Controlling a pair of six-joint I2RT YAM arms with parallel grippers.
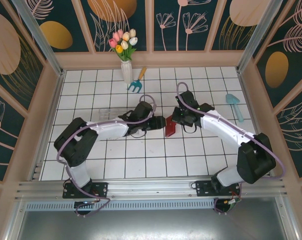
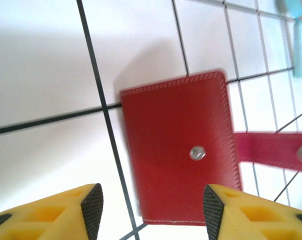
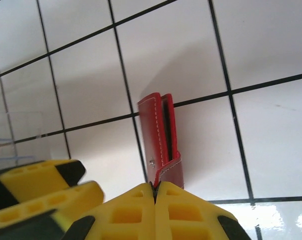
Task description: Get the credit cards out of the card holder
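Card holder (image 1: 170, 128): red, folded shut, silver snap (image 2: 197, 152) on its face; mid-tabletop, between the two grippers.
Strap (image 2: 268, 149): red tab, extended sideways off the card holder.
Left gripper (image 2: 151, 200): jaws apart, card holder just ahead of them.
Right gripper (image 3: 155, 192): jaws together, pinching the card holder's strap.
Tabletop (image 1: 116, 160): white tile, dark grout.
Far side: tulip vase (image 1: 125, 65), hand fork (image 1: 136, 84); right side: blue trowel (image 1: 235, 106).
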